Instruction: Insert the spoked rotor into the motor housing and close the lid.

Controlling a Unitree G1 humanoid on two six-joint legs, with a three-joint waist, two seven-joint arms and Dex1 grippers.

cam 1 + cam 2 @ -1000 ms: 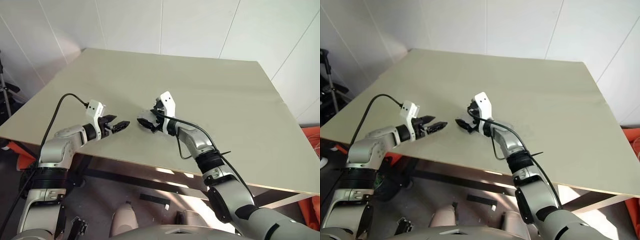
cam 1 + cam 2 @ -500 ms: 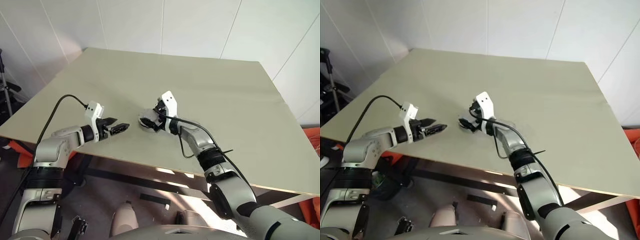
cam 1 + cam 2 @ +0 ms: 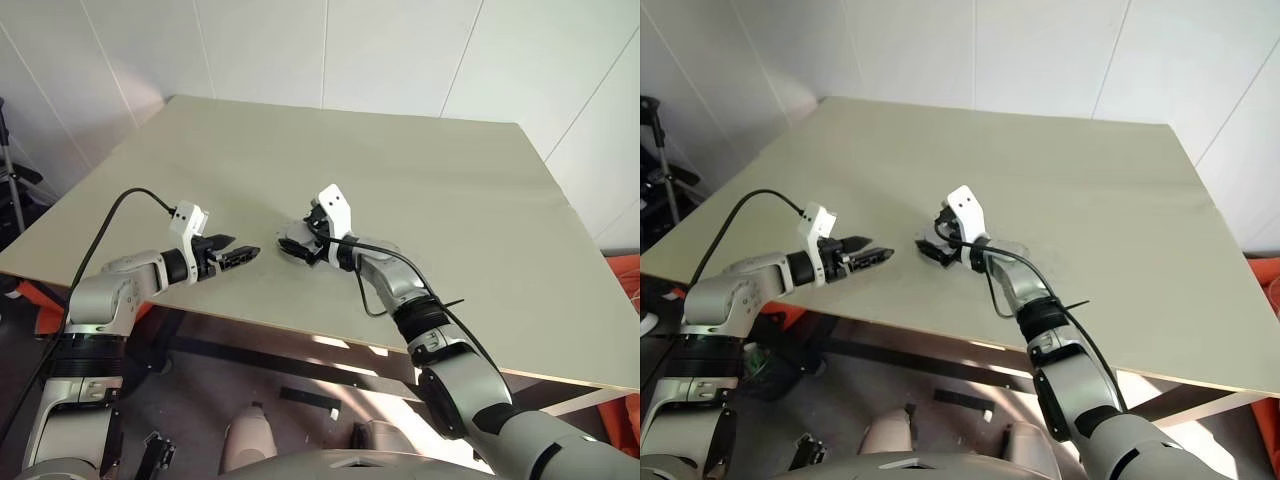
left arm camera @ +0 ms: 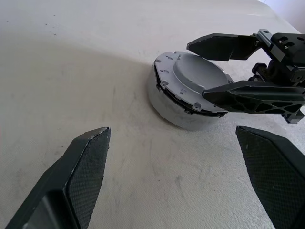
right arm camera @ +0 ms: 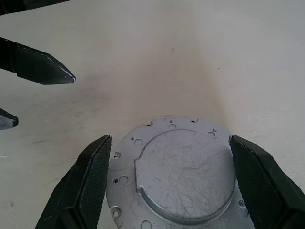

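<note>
Left gripper (image 4: 174, 183) is hanging wide open and empty at the table's (image 3: 450, 180) near edge, pointing right at the pale silver round metal lid (image 4: 190, 93). Right gripper (image 5: 169, 183) is straddling the lid's rim, jaws spread wide with no firm clamp visible, probably to seat or steady it on the housing underneath.

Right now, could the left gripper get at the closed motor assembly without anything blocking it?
Only partly. The left gripper is open and faces the motor assembly across bare table, but the right gripper, also open, straddles its top and far side.
</note>
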